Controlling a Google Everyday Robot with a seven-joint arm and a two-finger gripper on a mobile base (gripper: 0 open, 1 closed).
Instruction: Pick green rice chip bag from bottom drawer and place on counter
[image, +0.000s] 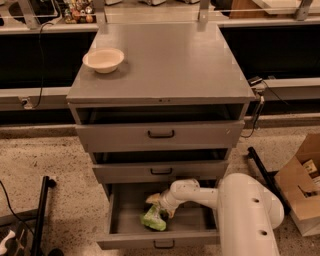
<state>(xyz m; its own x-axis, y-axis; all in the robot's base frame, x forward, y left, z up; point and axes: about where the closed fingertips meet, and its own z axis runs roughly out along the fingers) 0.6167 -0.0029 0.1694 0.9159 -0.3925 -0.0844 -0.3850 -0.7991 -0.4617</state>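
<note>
The bottom drawer (120, 220) of the grey cabinet stands pulled open. The green rice chip bag (153, 220) lies inside it, near the middle of the drawer floor. My gripper (161, 205) reaches down into the drawer from the right on a white arm and sits right over the top of the bag, touching or nearly touching it. The yellowish piece (152, 198) at the left is the gripper's own finger. The grey counter (170, 60) on top of the cabinet carries a cream bowl (103, 59) at its back left.
The two upper drawers (160, 134) are slightly pulled out. A cardboard box (300, 180) stands on the floor at the right. A black pole (40, 215) leans at the lower left. A cable and plug (256, 82) hang at the cabinet's right side.
</note>
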